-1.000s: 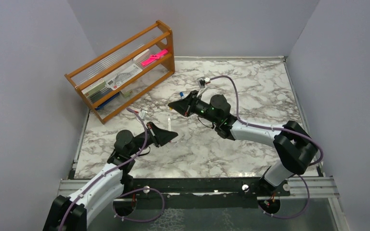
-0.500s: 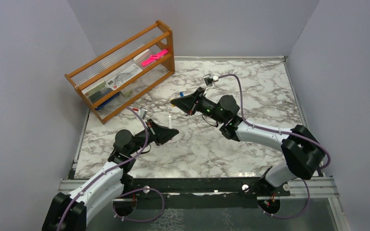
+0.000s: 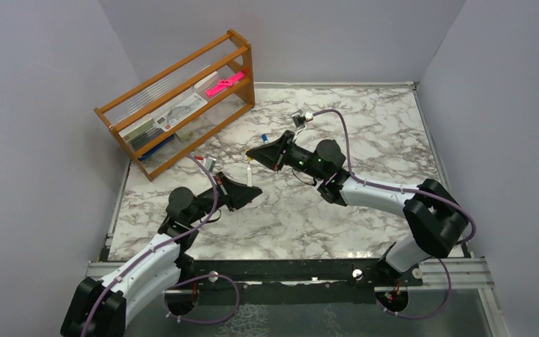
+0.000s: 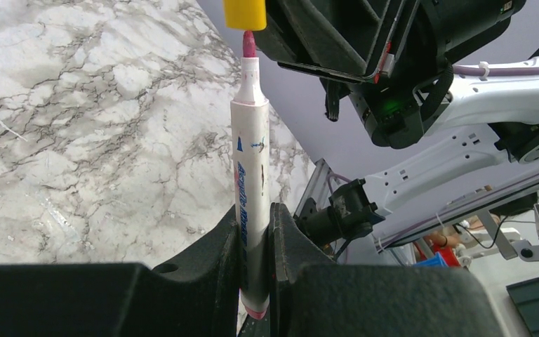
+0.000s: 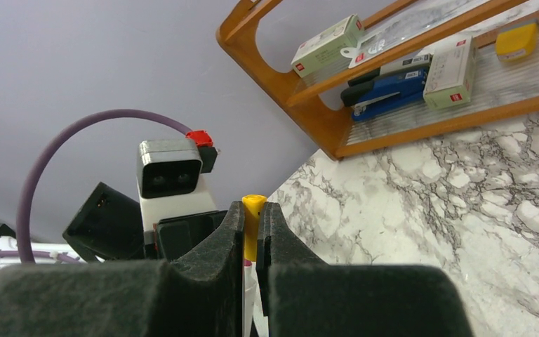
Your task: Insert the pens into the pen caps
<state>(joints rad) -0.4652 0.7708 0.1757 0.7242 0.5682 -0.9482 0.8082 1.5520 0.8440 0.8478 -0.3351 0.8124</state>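
My left gripper (image 3: 251, 195) is shut on a white-barrelled pen (image 3: 250, 175) and holds it upright above the table. In the left wrist view the pen (image 4: 250, 154) stands between the fingers (image 4: 228, 239), with its pink-red tip (image 4: 248, 43) just touching the mouth of a yellow cap (image 4: 245, 12). My right gripper (image 3: 251, 154) is shut on that yellow cap (image 5: 252, 223) directly over the pen tip (image 5: 247, 262). A small blue-ended piece (image 3: 263, 137) lies on the table behind the grippers. I cannot make out other pens.
A wooden rack (image 3: 182, 98) stands at the back left with boxes, a blue stapler (image 5: 386, 91) and a flat pink object (image 3: 224, 83). The marble table (image 3: 365, 140) has walls on three sides. The two arms meet left of the table's centre.
The right gripper with the yellow cap rose slightly and is now just at the pen tip. The left gripper nudged the pen a little farther and upward. Both grips are unchanged.
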